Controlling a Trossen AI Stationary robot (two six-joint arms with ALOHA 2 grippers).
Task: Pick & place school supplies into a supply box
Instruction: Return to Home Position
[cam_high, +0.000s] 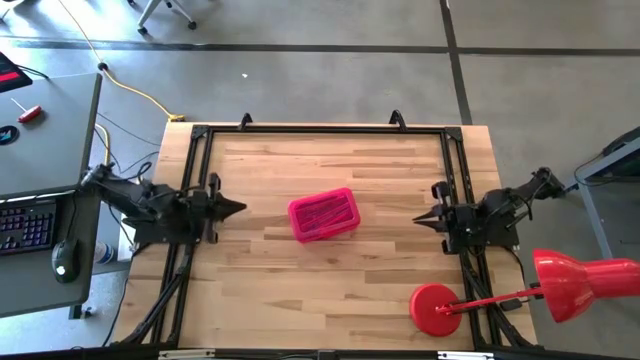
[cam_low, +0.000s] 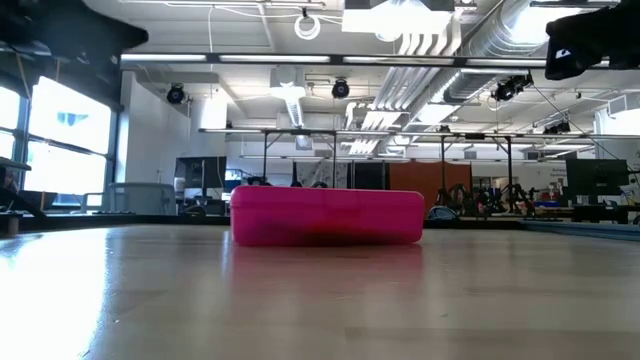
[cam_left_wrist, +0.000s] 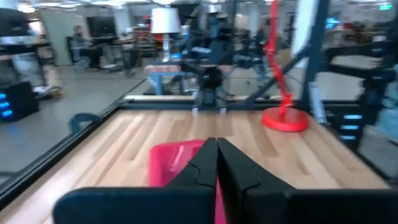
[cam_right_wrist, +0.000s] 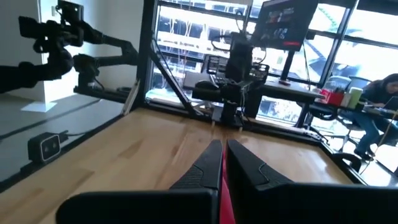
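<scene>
pink box (cam_high: 324, 214) lid down, mid counter (cam_high: 300, 290) | left pincer (cam_high: 238, 208) 9 o'clock of box, narrow | right pincer (cam_high: 420, 219) 3 o'clock, narrow

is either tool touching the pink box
No, the left tool and right tool sit at opposite sides of the table, apart from the pink box.

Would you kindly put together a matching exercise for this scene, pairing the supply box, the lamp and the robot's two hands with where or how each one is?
Column one:
1. supply box
2. lamp
3. left hand
4. right hand

Column two:
a. shut, to the right of the box
b. red, standing on a round base
c. pink, lid closed, lying between the two hands
d. shut, to the left of the box

Pairs: 1-c, 2-b, 3-d, 4-a.
</scene>
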